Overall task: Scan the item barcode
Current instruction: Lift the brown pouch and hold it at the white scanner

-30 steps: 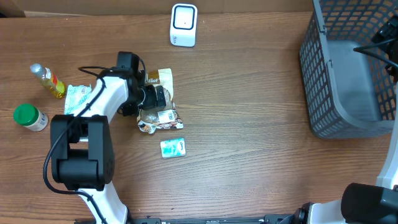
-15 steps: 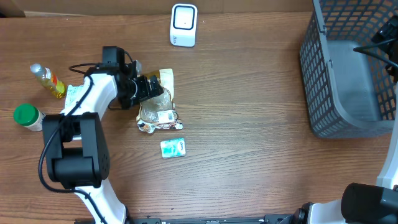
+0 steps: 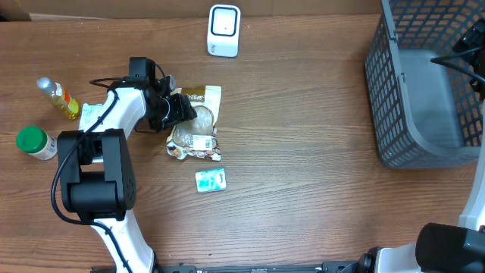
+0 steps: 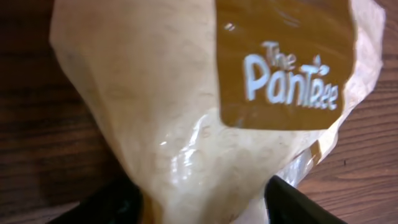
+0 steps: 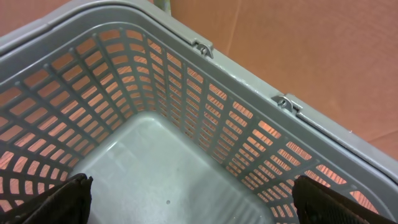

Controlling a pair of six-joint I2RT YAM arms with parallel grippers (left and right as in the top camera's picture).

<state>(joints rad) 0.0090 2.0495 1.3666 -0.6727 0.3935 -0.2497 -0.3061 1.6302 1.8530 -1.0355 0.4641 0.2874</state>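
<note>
My left end effector [image 4: 200,208] pinches the bread bag [image 4: 186,106], which lies left of centre on the table [image 3: 303,152]. Its brown label [image 4: 280,62] reads "The PanTree". The bag's white sticker [image 3: 201,142] is too small to read. Far right, my right end effector [image 5: 193,202] hangs spread over the grey basket [image 5: 186,93], and its arm shows only in part.

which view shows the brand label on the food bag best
Left wrist: the food bag fills the frame and its brown label reads The PanTree. Overhead shows the bag small, partly beneath the left claw, label unreadable. Right wrist shows only the basket.
</note>
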